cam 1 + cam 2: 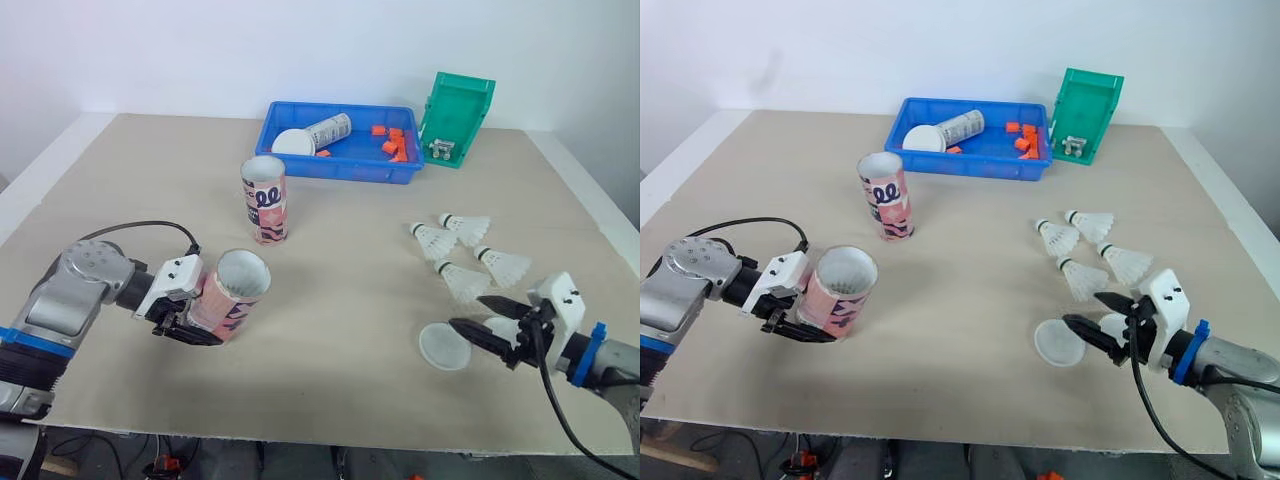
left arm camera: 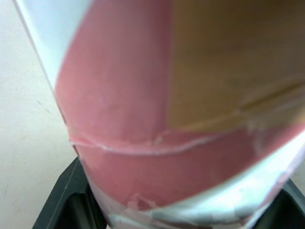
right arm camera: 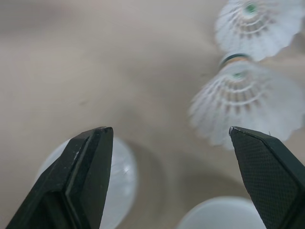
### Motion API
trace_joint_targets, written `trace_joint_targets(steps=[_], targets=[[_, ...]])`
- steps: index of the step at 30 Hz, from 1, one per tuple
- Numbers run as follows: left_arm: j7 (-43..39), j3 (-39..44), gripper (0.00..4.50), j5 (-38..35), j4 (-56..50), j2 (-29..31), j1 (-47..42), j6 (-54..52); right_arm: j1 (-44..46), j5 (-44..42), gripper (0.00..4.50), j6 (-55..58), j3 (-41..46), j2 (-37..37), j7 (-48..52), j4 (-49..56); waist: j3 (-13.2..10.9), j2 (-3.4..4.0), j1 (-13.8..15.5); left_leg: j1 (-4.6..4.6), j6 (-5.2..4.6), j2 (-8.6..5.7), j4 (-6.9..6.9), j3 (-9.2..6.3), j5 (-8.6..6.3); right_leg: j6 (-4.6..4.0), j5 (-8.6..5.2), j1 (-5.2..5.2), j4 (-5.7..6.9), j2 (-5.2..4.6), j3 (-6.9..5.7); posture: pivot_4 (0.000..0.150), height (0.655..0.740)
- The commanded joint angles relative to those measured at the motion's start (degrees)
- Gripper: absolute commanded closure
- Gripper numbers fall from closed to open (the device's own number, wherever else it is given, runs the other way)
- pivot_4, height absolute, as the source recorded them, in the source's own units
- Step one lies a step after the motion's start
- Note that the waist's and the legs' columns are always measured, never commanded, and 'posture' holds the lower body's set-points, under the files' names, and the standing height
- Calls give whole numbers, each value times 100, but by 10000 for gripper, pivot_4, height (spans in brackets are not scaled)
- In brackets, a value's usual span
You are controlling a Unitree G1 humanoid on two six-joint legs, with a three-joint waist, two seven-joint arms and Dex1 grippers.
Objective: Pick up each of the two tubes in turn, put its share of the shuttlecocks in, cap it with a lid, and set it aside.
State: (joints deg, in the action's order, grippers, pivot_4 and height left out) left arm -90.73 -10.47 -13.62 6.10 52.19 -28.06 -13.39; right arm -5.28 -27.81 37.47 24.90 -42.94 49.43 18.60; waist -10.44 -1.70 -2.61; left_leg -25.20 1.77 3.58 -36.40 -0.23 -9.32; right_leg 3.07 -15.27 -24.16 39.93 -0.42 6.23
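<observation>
Grips one pink tube with the left end effector, tilted, open mouth turned toward the right, at the near-left of the surface. Holds the right end effector spread wide, empty, just beside a white lid (shuttlecocks clustered just beyond its fingertips). Leaves the second tube upright near the middle, well apart from both.

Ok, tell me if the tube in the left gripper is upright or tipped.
Tipped: the tube in the left gripper leans with its open mouth angled upward, while the second tube stands straight on the table.
</observation>
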Motion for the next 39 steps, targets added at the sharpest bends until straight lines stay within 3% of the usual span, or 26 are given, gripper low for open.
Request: trace_joint_targets(steps=[1,11,14,21,22,30,35,39], targets=[[-9,-17,17308,10,-81,36,85,14,164,80,3182,-165,-106,-82,-99,-145,0,0,-1,0,0,0,0,0,0,0,0,0,0,0,0,1500,7038],[35,-10,17308,7,-75,35,49,-7,930,402,3182,-348,-785,49,-463,-770,0,0,-3,-1,0,0,0,0,0,1,-1,0,0,1,1,1500,7038],[46,0,17308,0,-92,38,55,-14,1196,559,10488,-399,-951,92,-637,-1062,-1,1,-4,-1,0,0,0,0,0,1,-1,-1,0,2,2,1500,7038],[71,40,17308,-30,-179,74,124,-50,1239,629,43042,-536,-920,65,-750,-1144,-1,1,-2,-6,0,-1,1,0,0,3,-4,-2,1,3,3,1500,7038],[71,42,17308,-31,-181,76,128,-50,1233,625,44484,-543,-913,59,-753,-1133,-1,1,-2,-6,0,-1,1,-1,0,3,-4,-2,1,3,3,1500,7038],[88,7,17308,-9,-138,43,87,-36,954,200,44484,-717,-524,-314,-249,-15,-2,7,0,-7,-1,-2,1,-2,-1,6,-6,-2,1,4,5,1500,7038],[47,-42,17308,19,-30,-8,-18,-10,2161,-365,44484,-756,-1391,-535,511,1090,-4,10,-20,4,-2,-1,-2,1,1,5,8,-2,3,4,8,1500,7038],[27,-87,17308,49,33,-64,-126,-4,3585,114,44484,-1135,-2724,-462,1195,1085,-6,4,0,2,-4,4,-3,-5,3,-8,16,-6,1,7,-4,1500,7038]])
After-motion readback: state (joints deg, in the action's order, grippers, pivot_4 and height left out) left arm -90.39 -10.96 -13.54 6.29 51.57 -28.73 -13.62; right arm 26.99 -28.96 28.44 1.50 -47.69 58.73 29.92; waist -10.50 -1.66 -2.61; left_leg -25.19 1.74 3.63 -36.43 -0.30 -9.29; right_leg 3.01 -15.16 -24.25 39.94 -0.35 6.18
